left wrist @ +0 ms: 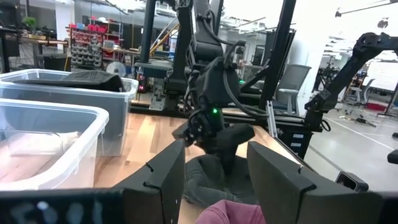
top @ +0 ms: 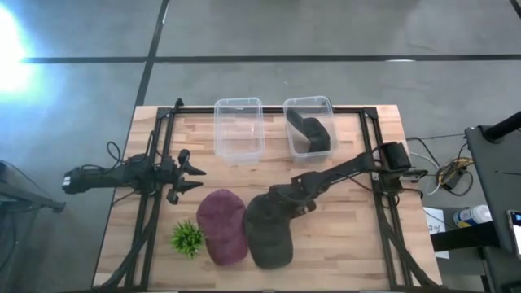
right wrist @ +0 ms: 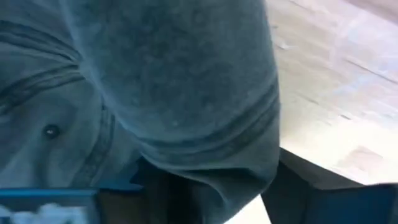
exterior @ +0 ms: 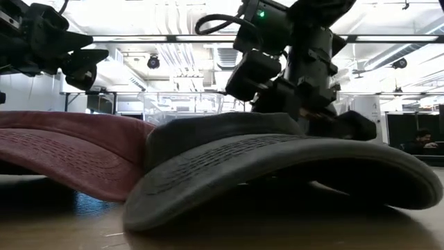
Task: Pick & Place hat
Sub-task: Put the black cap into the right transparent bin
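Apparently mid-grasp: right gripper (top: pixel 285 199) down on the dark grey cap (top: pixel 269 232), fingers seemingly pinching its crown fabric beside the maroon cap (top: pixel 223 226), needing next a clean lift toward the right clear bin (top: pixel 238 130); left gripper (top: pixel 189 175) spread open, idle.

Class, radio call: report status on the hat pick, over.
Right gripper down on dark cap, fingers into the crown. Left gripper open, waiting at table's left. Maroon cap touching dark cap's side; empty bin beyond.
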`<state>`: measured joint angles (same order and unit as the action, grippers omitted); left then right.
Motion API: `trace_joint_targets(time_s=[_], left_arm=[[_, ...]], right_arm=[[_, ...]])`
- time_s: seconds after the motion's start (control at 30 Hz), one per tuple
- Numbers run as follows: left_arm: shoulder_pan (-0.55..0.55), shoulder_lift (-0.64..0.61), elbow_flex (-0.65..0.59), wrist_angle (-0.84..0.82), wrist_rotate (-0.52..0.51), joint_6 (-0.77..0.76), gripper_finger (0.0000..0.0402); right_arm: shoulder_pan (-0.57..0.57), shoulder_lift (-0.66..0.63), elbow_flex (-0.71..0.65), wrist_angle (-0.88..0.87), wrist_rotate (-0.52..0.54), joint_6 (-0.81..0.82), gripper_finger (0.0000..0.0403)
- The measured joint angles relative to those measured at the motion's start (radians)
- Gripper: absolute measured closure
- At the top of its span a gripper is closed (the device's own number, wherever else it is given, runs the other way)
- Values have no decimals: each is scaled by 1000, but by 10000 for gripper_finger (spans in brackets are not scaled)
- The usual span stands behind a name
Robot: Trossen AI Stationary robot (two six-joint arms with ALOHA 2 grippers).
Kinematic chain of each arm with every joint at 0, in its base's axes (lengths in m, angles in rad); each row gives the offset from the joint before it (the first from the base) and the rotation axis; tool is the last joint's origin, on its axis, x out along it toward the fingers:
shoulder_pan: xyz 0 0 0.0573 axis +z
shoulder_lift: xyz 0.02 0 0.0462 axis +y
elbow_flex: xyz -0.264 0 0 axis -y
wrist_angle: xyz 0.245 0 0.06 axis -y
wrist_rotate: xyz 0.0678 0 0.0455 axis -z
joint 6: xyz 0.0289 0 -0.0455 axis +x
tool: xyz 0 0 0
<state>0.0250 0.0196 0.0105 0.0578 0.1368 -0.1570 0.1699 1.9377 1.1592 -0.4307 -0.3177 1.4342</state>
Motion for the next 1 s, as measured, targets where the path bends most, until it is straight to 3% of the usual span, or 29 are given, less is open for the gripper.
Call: trace_joint_targets(time_s=[0.27, 0.43, 0.57, 0.67, 0.83, 1.0], left_arm=[[0, 9, 0, 1, 3, 0, 234], [0, 10, 0, 2, 3, 0, 234], [0, 10, 0, 2, 3, -5, 234], [0, 10, 0, 2, 3, -6, 234], [0, 10, 0, 3, 3, -6, 234], [0, 10, 0, 3, 3, 6, 234]], right_arm=[[1, -26, -2, 12, 34, -58, 379], [1, -89, -2, -3, 62, -91, 391], [12, -228, 8, -37, 137, -125, 393], [26, -378, 27, -105, 305, -126, 393], [27, -639, 56, -132, 753, -198, 394], [-75, -819, 60, -214, 1054, -192, 394]])
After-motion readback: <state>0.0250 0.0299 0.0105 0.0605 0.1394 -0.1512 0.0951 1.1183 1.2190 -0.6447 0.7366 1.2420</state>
